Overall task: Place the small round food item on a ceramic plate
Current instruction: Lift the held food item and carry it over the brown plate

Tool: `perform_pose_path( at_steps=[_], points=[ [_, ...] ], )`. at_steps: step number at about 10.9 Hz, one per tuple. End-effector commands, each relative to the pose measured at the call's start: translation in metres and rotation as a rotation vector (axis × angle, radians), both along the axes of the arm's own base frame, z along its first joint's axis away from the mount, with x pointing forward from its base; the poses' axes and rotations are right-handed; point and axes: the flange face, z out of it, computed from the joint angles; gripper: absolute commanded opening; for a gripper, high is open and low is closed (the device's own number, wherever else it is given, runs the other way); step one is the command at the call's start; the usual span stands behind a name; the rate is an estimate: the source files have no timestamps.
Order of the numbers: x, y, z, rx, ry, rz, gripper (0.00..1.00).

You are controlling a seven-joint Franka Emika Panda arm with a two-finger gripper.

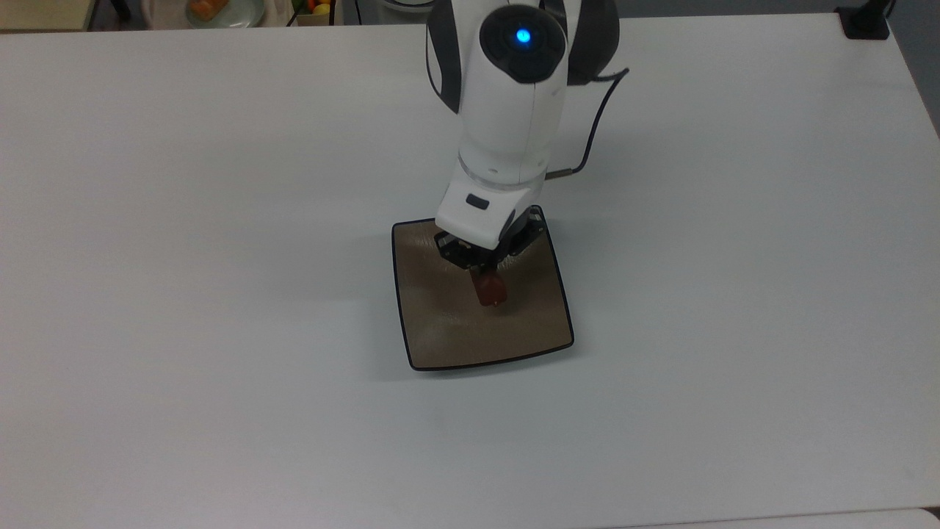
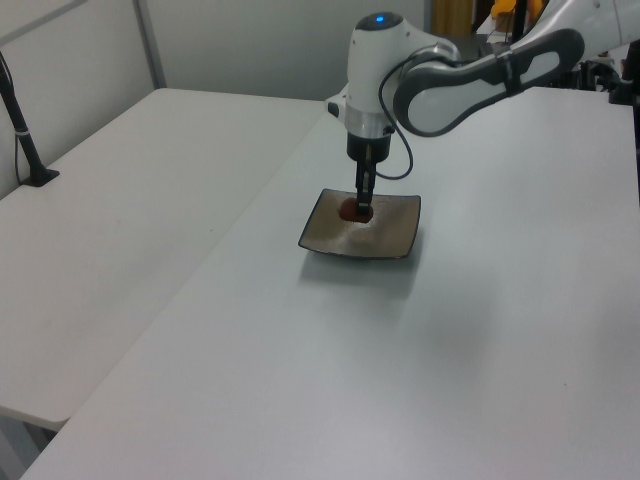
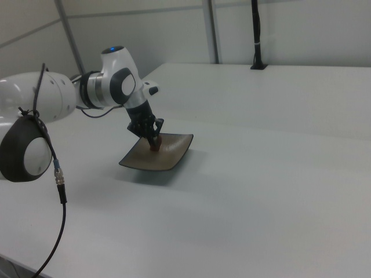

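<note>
The square tan-brown ceramic plate (image 1: 448, 330) (image 2: 385, 235) (image 3: 171, 156) lies in the middle of the white table. Over its dished centre my gripper (image 1: 486, 283) (image 2: 362, 205) (image 3: 153, 141) points straight down, shut on the small round food item (image 1: 490, 292) (image 2: 353, 211) (image 3: 154, 146), a dark reddish-brown glossy lump. The lump hangs at the fingertips, low over the plate's middle; whether it touches the plate I cannot tell. The arm's white wrist covers the plate's far edge in the top view.
The white table (image 1: 220, 220) spreads wide around the plate. A second white table (image 2: 130, 200) adjoins it on the left view's left, with a black post (image 2: 25, 140) on it. A cable (image 1: 595, 125) trails from the wrist. Cluttered items (image 1: 220, 9) sit beyond the far edge.
</note>
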Motion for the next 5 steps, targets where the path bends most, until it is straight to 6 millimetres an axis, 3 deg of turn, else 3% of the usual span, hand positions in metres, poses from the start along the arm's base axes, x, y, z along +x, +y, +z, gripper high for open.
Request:
perform_pose_path(
  at_steps=[1, 3, 5],
  points=[
    [-0.002, 0.007, -0.023, -0.030, -0.018, 0.012, 0.07],
    [0.000, 0.007, -0.044, -0.042, 0.003, 0.019, 0.10],
    [0.000, 0.007, -0.048, -0.056, 0.004, 0.024, 0.16]
  ],
)
